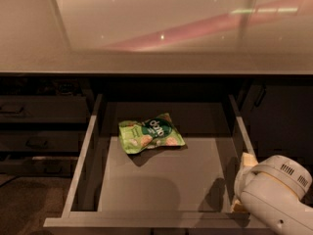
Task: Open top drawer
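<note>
The top drawer (146, 222) stands pulled far out under the counter. Its grey tray floor (161, 180) and pale side rails (80, 155) are in full view. Its dark front and handle are cut off by the bottom edge of the camera view. A green snack bag (150, 133) lies on the tray, towards the back left. My gripper (240, 184) is at the drawer's front right corner, beside the right rail, mostly hidden behind the white arm housing (274, 195).
A pale glossy countertop (146, 58) overhangs the drawer opening. Narrower shut dark drawer fronts (39, 109) stack at the left. A dark cabinet face (283, 116) is at the right. The floor (29, 204) shows at the lower left.
</note>
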